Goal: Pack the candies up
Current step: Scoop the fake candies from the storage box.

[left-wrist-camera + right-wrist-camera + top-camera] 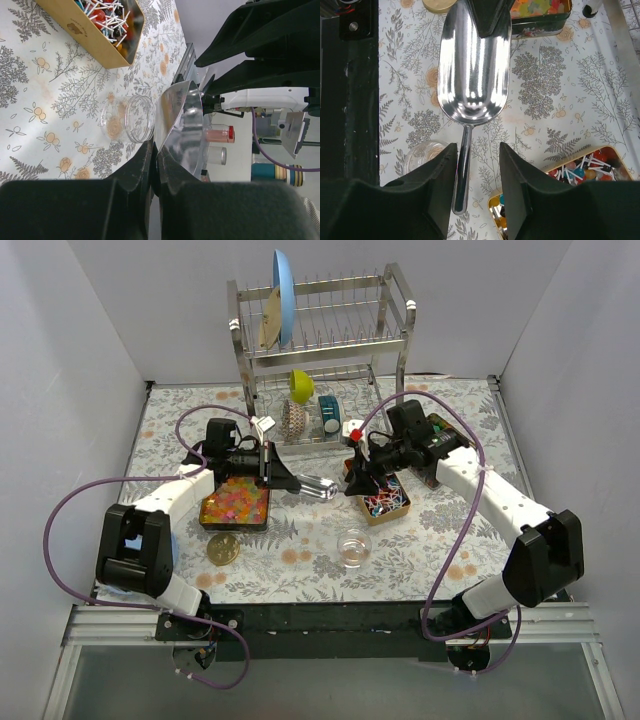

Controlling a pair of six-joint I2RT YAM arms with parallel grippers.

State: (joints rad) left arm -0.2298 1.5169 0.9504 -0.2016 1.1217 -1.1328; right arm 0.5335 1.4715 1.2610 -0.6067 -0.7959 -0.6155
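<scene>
Left end effector (pixel 293 481) — one scoop (pixel 475 70)

In the right wrist view, the top edge cuts off most of the orange, yellow and pink gummy candies (pixel 540 6) and their dark rectangular metal tin (pixel 540 26). It leaves only a sliver of the flat gold round disc (pixel 439 5). The black fingers (pixel 437 185) of the right gripper (pixel 476 148) hide part of the small clear round jar (pixel 420 152). They also hide the middle of the gold rectangular tin (pixel 615 152) of red, blue and white stick candies (pixel 580 170), and the bottom edge cuts that tin too. In the left wrist view, the shiny metal scoop (pixel 180 125) hides its own handle behind its bowl. From above, the things on the lower shelf of the steel dish rack (pixel 320 340) look like cups.
</scene>
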